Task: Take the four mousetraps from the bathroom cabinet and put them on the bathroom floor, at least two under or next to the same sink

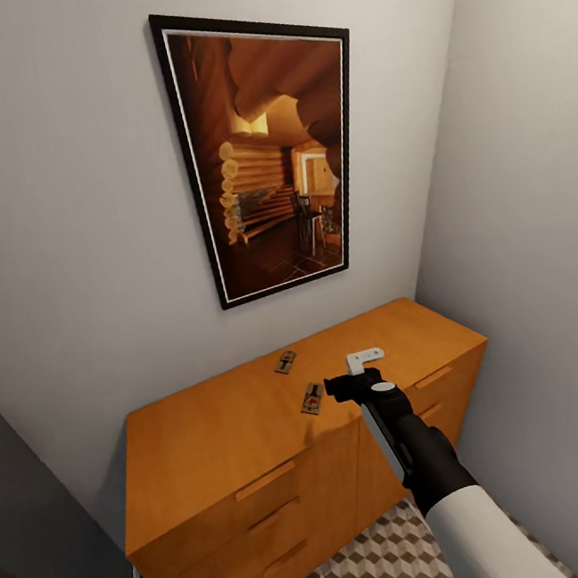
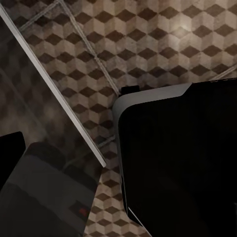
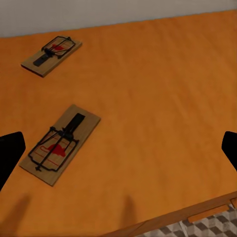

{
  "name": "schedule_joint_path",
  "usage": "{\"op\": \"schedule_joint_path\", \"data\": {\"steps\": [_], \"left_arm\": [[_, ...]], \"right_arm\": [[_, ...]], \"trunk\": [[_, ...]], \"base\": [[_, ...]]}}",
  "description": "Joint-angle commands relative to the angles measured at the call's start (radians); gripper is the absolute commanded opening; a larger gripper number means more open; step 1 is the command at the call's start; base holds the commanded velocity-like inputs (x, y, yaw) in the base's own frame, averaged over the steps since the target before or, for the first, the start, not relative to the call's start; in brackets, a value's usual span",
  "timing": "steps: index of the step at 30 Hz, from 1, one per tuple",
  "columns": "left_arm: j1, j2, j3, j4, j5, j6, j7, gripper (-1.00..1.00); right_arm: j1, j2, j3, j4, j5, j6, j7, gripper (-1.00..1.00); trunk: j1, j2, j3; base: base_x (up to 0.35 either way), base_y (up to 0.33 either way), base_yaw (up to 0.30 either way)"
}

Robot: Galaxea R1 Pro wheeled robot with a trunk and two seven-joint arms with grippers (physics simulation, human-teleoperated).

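— Where is the right arm?

— It reaches forward and up from the lower right of the head view, white sleeve then black forearm, with the right gripper (image 1: 363, 372) held over the front part of the cabinet (image 1: 216, 432) top. In the right wrist view its two dark fingertips (image 3: 10, 153) sit far apart at either edge, so the gripper is spread wide and holds nothing.

— And the mousetraps?

— Two lie flat on the orange worktop of the cabinet. The nearer mousetrap (image 1: 311, 399) is just beside the gripper, near the front edge; in the right wrist view it (image 3: 60, 143) lies close to one fingertip, not touching it. The farther mousetrap (image 1: 285, 362) rests closer to the wall, under the framed picture (image 1: 264, 153), well apart from the first.

— The left gripper?

— I cannot tell its state. The left wrist view looks down at the bathroom floor (image 2: 148, 44), cube-patterned, with dark robot parts in front.
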Motion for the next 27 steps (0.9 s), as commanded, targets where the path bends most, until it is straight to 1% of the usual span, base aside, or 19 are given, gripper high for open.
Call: {"op": "schedule_joint_path", "data": {"steps": [1,7,9,13,15,23,27], "left_arm": [[-0.002,0.000,-0.008,0.004,0.007,-0.007,0.001,1.00],[-0.002,-0.001,-0.008,0.004,0.007,-0.007,0.001,1.00],[-0.002,-0.001,-0.008,0.004,0.007,-0.007,0.001,1.00],[-0.002,-0.001,-0.008,0.004,0.007,-0.007,0.001,1.00],[-0.002,-0.001,-0.008,0.004,0.007,-0.007,0.001,1.00],[-0.002,-0.001,-0.008,0.004,0.007,-0.007,0.001,1.00],[-0.002,-0.001,-0.008,0.004,0.007,-0.007,0.001,1.00]], "right_arm": [[-0.001,0.001,0.001,-0.001,0.008,0.006,-0.001,1.00],[-0.001,0.001,0.005,-0.001,0.008,0.012,-0.013,1.00],[0.000,0.001,0.010,-0.001,0.008,0.014,-0.029,1.00],[-0.001,0.001,0.023,-0.006,0.007,0.019,-0.086,1.00],[-0.001,0.001,0.025,-0.009,0.007,0.022,-0.097,1.00],[-0.002,0.001,0.027,-0.055,0.007,0.085,-0.108,1.00],[-0.002,0.001,0.027,-0.068,0.007,0.095,-0.112,1.00]], "trunk": [[0.001,-0.002,-0.002],[0.001,-0.002,-0.002],[0.001,-0.002,-0.002],[0.001,-0.002,-0.002],[0.001,-0.002,-0.002],[0.001,-0.002,-0.002],[0.001,-0.002,-0.002]], "base": [[0.000,0.000,0.000],[0.000,0.000,0.000],[0.000,0.000,0.000],[0.000,0.000,0.000],[0.000,0.000,0.000],[0.000,0.000,0.000],[0.000,0.000,0.000]]}}
